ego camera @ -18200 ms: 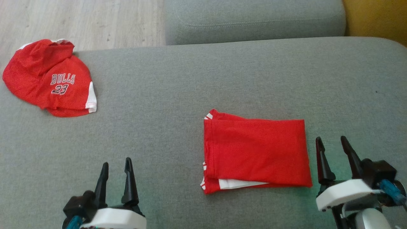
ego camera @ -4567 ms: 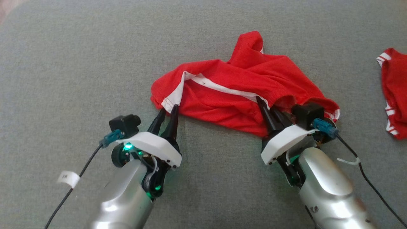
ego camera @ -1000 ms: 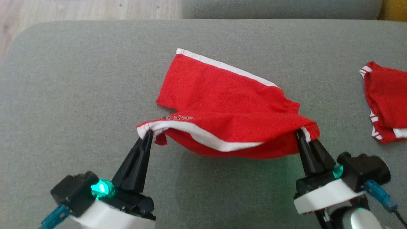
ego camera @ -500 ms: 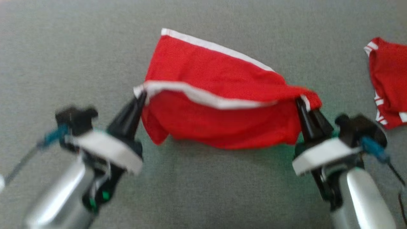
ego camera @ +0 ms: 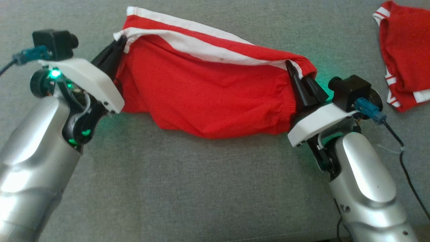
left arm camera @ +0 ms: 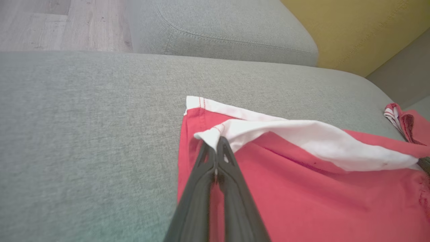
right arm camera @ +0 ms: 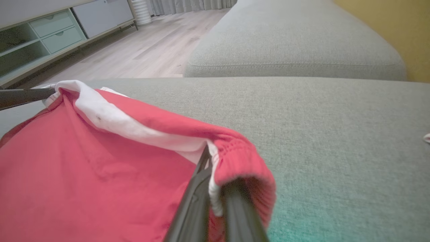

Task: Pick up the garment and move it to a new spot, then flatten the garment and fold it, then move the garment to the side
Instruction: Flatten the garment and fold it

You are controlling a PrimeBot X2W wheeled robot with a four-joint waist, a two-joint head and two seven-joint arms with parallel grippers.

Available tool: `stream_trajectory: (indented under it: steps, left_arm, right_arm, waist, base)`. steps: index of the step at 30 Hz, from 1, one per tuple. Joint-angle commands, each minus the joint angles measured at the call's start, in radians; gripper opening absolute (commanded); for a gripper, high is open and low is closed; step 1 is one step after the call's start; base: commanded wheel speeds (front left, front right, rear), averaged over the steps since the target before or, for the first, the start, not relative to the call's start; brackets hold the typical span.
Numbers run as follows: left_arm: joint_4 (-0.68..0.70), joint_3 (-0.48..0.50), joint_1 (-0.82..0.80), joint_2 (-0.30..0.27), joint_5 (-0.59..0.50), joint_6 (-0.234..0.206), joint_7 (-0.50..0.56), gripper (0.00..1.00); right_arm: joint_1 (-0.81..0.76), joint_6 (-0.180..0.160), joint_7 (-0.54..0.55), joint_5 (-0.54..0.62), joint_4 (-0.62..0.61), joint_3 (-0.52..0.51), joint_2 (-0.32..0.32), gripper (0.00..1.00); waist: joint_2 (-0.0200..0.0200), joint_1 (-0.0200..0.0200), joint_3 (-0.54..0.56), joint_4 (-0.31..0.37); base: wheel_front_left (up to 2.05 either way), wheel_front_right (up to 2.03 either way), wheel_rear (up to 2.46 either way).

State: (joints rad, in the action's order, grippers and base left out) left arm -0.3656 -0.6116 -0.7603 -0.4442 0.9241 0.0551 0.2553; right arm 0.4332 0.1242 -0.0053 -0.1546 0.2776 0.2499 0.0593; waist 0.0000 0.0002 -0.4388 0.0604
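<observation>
The left gripper (ego camera: 121, 42) and right gripper (ego camera: 292, 69) pinch the shorts (ego camera: 208, 94); their held edge has moved up the frame; the fold looks nearly done.

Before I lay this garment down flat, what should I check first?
1. Left gripper jaws shut on garment corner: ok.
2. Right gripper jaws shut on the elastic waistband end: ok.
3. Cloth lying flat: not ok, it hangs bunched between the two grips.
4. Second red garment apart, to the right: ok.
5. Bare cushion in front for laying down: ok.
6. Both fabric layers pinched: cannot tell.
</observation>
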Motion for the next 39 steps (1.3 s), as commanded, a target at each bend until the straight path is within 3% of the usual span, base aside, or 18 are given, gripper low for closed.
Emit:
stream_trajectory:
  steps: [1, 3, 4, 6, 7, 8, 9, 10, 14, 23, 31, 39]
  left_arm:
    - [0.007, 0.048, -0.05, -0.03, -0.007, 0.008, 0.001, 0.0]
    - [-0.025, 0.046, -0.074, -0.026, -0.01, 0.012, 0.004, 0.0]
    - [-0.042, 0.043, -0.085, -0.023, -0.01, 0.014, 0.01, 0.0]
    - [-0.068, 0.039, -0.103, -0.02, -0.013, 0.018, 0.015, 0.0]
    - [-0.08, 0.039, -0.111, -0.017, -0.014, 0.019, 0.011, 0.0]
    - [-0.088, 0.042, -0.118, -0.014, -0.015, 0.019, 0.003, 0.1]
    - [-0.093, 0.047, -0.125, -0.011, -0.016, 0.02, -0.012, 0.49]
    - [-0.099, 0.051, -0.129, -0.01, -0.016, 0.021, -0.023, 1.0]
    - [-0.099, 0.053, -0.132, -0.009, -0.029, 0.032, -0.076, 1.0]
    - [0.001, 0.083, -0.032, -0.022, -0.003, 0.041, -0.189, 1.0]
    - [0.092, 0.059, 0.106, -0.012, -0.012, -0.012, -0.226, 1.0]
    - [0.093, 0.019, 0.2, 0.055, -0.022, -0.048, -0.281, 1.0]
  right_arm:
    - [0.024, 0.007, -0.013, -0.011, -0.015, 0.025, -0.009, 0.0]
    - [0.043, 0.007, -0.024, -0.02, 0.009, 0.035, -0.009, 0.0]
    - [0.051, 0.007, -0.029, -0.025, 0.02, 0.04, -0.009, 0.07]
    - [0.063, 0.007, -0.037, -0.037, 0.038, 0.054, -0.009, 0.44]
    - [0.068, 0.007, -0.044, -0.043, 0.043, 0.062, -0.009, 1.0]
    - [0.071, 0.007, -0.05, -0.047, 0.047, 0.067, -0.009, 1.0]
    - [0.073, 0.007, -0.056, -0.053, 0.049, 0.074, -0.009, 1.0]
    - [0.073, 0.007, -0.061, -0.059, 0.049, 0.079, -0.009, 1.0]
    - [0.064, 0.007, -0.084, -0.056, 0.04, 0.076, -0.009, 1.0]
    - [-0.057, 0.007, -0.097, -0.018, -0.069, -0.032, -0.009, 1.0]
    - [-0.156, 0.007, -0.051, 0.028, -0.177, -0.123, -0.009, 1.0]
    - [-0.202, 0.007, 0.013, 0.036, -0.204, -0.156, -0.009, 1.0]
  waist:
    - [0.0, -0.0002, -0.015, 0.016]
    - [0.0, -0.0002, -0.022, 0.022]
    - [0.0, -0.0002, -0.024, 0.025]
    - [0.0, -0.0002, -0.028, 0.028]
    - [0.0, -0.0002, -0.028, 0.029]
    - [0.0, -0.0002, -0.028, 0.03]
    - [0.0, -0.0002, -0.027, 0.03]
    - [0.0, -0.0002, -0.025, 0.03]
    - [0.0, -0.0002, -0.008, 0.022]
    - [0.0, -0.0002, 0.062, -0.014]
    - [0.0, -0.0002, 0.099, -0.034]
    - [0.0, -0.0002, 0.093, -0.034]
  base:
    - [0.0, 0.0, 0.0]
    - [0.0, 0.0, 0.0]
    - [0.0, 0.0, 0.0]
    - [0.0, 0.0, 0.0]
    - [0.0, 0.0, 0.0]
    - [0.0, 0.0, 0.0]
    - [0.0, 0.0, 0.0]
    - [0.0, 0.0, 0.0]
    - [0.0, 0.0, 0.0]
    - [0.0, 0.0, 0.0]
    - [0.0, 0.0, 0.0]
    - [0.0, 0.0, 0.0]
